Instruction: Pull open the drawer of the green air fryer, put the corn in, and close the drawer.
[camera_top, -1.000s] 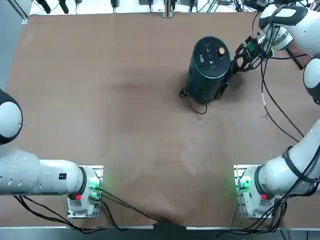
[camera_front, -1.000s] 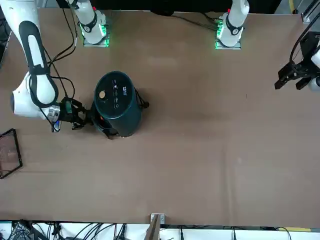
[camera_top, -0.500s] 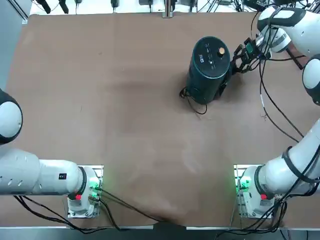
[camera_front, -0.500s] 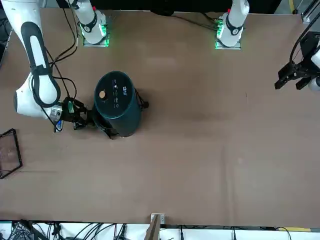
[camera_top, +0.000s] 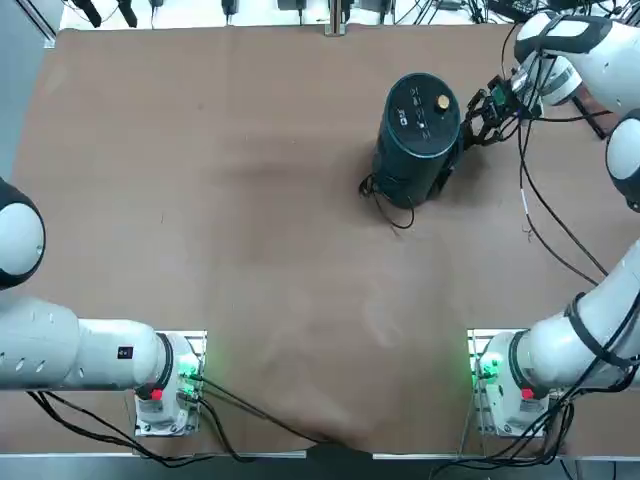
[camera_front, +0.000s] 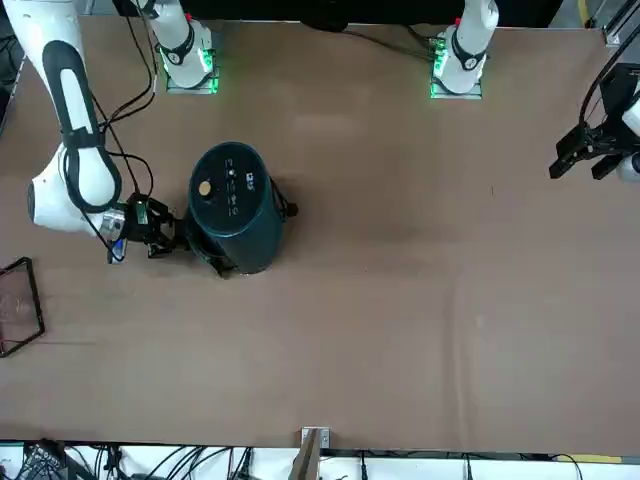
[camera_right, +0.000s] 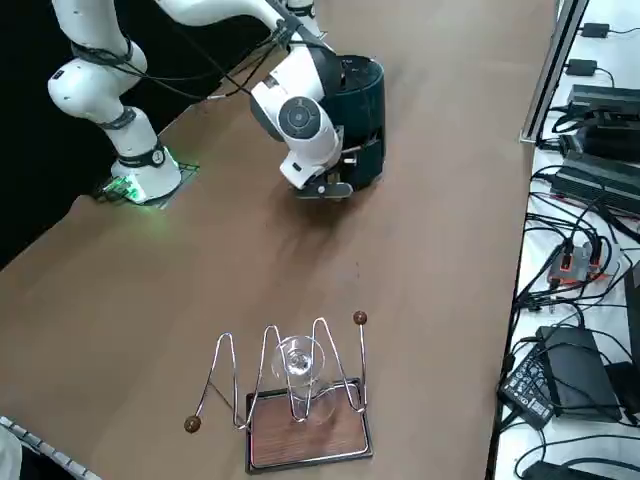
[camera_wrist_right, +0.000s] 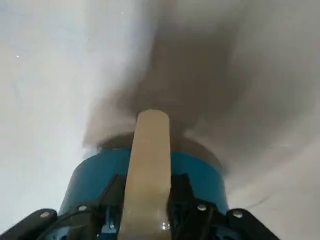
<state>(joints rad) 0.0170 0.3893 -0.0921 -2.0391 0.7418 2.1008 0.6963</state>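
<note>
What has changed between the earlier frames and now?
The right gripper and its arm have shifted slightly toward the fryer, to the robot's left. Nothing was visibly taken hold of or let go. The gripper is closed on the handle of the fryer, whose body and cord stayed put.

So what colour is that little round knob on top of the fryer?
Gold, showing best in the top view.
</note>
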